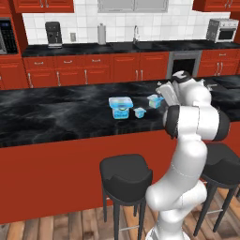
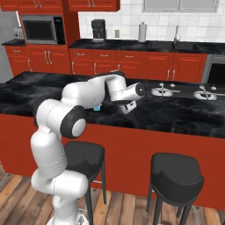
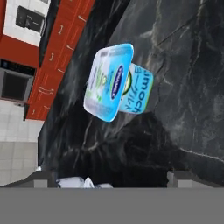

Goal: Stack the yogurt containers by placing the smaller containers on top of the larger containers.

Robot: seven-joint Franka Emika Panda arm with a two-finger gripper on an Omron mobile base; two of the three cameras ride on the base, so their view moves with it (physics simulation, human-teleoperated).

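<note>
Wide-open claw [image 3: 111, 177] over the black counter [image 3: 192, 78], mid-sized yogurt cup [image 3: 118, 85] just ahead, untouched between its fingertips' line.

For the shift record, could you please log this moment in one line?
gripper: open, empty | target: mid-sized teal-blue plastic cup, ahead | wide light-blue tub: bare lid | phase: approach

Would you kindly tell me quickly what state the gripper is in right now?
Gripper: open and empty, its fingers spread apart short of the mid-sized teal-blue tapered plastic yogurt cup on the black marble counter.
</note>
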